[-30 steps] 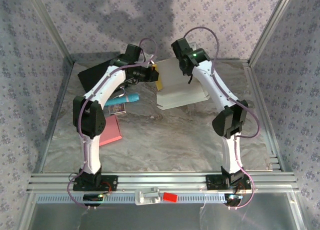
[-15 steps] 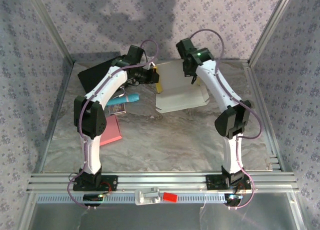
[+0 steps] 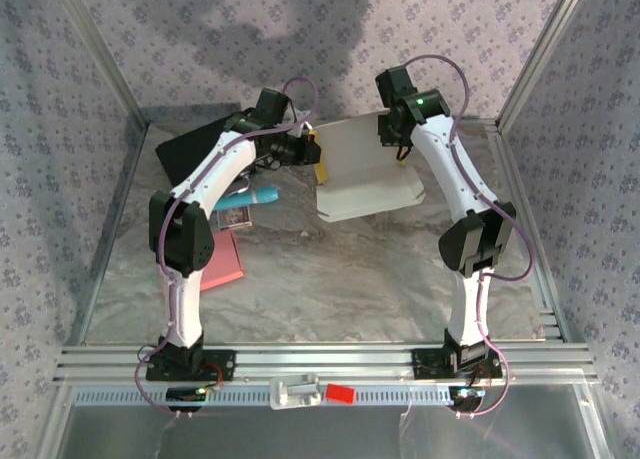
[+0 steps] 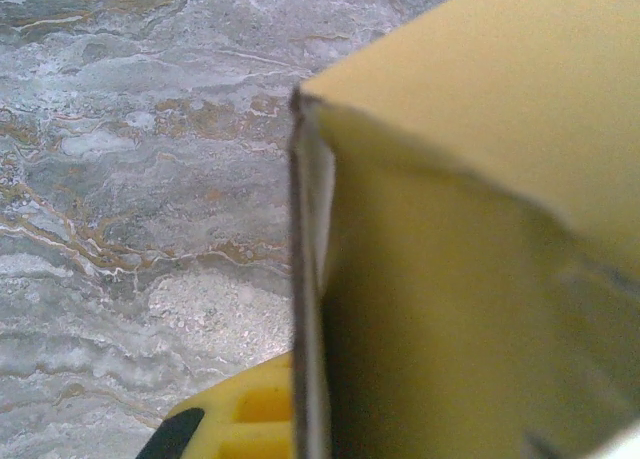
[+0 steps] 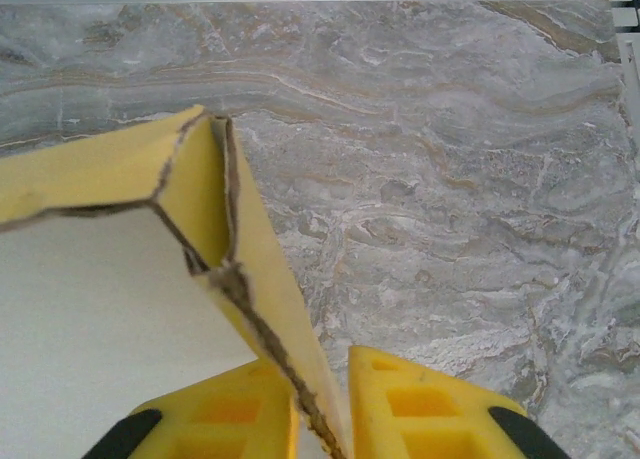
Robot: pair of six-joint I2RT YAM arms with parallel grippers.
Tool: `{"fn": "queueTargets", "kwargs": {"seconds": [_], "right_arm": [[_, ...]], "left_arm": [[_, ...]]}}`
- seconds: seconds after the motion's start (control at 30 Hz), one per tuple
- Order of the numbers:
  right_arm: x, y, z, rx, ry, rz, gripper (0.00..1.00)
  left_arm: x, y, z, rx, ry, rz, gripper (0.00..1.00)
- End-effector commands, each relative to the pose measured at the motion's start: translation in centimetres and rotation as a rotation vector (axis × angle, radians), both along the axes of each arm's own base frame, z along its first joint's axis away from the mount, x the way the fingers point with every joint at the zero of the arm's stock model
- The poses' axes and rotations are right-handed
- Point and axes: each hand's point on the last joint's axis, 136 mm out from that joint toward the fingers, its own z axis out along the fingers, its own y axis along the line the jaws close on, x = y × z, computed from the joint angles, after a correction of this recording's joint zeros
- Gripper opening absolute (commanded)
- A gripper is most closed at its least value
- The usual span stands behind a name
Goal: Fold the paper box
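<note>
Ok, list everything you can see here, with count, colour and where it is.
box: one, white and yellow, far middle
board: one, black, far left corner
tube: one, turquoise, left of the box
card: one, small, dark, just nearer than the tube
pad: one, pink, left side
tag: one, red, front rail
table: one, grey marble
left gripper: one, yellow fingers, shut on the box's yellow left flap
right gripper: one, yellow fingers, either side of a box flap
</note>
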Motion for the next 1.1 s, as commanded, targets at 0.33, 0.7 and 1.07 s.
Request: {"fn": "queueTargets", "kwargs": {"seconds": [0.33,0.7,1.07], "right_arm": [[0.9,-0.5,0.1,-0.044,-0.017,-0.008,0.14],[0.4,-2.9,0.1,-0.282,-0.015,-0.141,0.05],[-0.1,-0.8,0.1,-0.372,-0.016,-0.101,0.00]], "left_arm": [[0.4,-0.3,1.8,-0.043,-0.020,-0.013,0.00],[0.5,-0.6,2.0,-0.053,-0.017,-0.003,0.00],[0.5,-0.7,2.1,-0.059,-0.013,-0.001,0.00]]}}
